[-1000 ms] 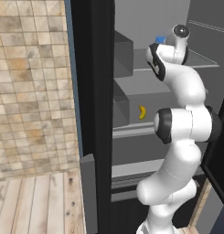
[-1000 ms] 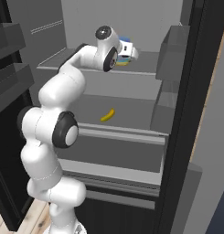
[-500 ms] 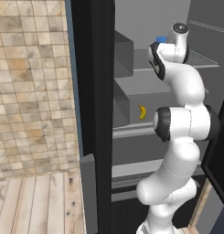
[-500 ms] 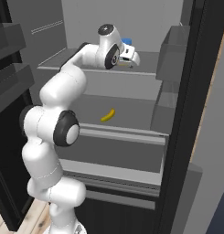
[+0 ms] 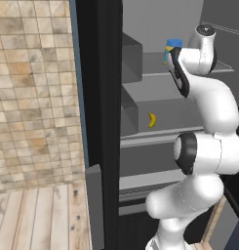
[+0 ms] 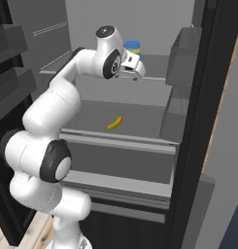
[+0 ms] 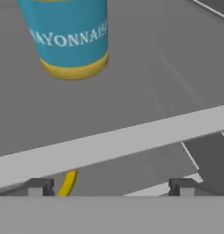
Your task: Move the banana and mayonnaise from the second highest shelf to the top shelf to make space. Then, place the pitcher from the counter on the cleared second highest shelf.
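Mayonnaise (image 7: 70,39) stood upright on the top shelf (image 6: 154,68), at the upper left of the hand view, its lettered teal body above a yellow band. In the right base view the jar (image 6: 132,47) appeared at upper centre, just behind the gripper (image 6: 135,73), apart from it. In the left base view its blue lid (image 5: 173,43) showed at upper right beside the white arm. The gripper's fingers (image 7: 38,186) were spread wide, with nothing between them. The banana (image 6: 114,122) lay on the second highest shelf (image 6: 120,138), at centre frame, behind the thick pale front rail. In the hand view, the banana's tip (image 7: 67,183) showed at the lower left, below the top shelf's pale edge.
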Controlling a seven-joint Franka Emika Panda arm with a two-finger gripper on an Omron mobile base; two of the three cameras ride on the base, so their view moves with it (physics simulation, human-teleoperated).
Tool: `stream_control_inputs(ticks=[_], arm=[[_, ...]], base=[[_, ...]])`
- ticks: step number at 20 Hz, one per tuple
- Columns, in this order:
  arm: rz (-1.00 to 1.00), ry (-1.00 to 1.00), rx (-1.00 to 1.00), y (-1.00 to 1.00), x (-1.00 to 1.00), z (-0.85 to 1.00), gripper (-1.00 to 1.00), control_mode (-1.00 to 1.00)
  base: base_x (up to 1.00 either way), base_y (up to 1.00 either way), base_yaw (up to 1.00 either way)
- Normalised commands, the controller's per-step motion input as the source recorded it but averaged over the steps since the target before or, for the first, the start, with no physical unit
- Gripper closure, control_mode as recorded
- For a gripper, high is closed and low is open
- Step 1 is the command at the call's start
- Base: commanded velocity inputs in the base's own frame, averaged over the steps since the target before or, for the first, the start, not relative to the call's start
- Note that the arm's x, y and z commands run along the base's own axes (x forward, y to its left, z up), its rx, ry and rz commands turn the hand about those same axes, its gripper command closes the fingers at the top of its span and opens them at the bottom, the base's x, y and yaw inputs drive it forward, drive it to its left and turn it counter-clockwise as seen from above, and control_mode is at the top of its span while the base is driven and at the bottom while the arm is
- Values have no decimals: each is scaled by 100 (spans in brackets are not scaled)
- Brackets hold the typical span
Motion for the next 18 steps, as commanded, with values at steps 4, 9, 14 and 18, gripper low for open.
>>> stream_control_inputs(ticks=[4,9,14,18], arm=[[0,0,0,29,-100,-39,-100,-100],[0,3,0,57,-100,-64,-100,-100],[0,7,0,52,-82,-86,-100,-100],[0,1,4,26,-31,-76,-100,-100]], base=[[0,0,0],[0,0,0],[0,0,0],[0,0,0]])
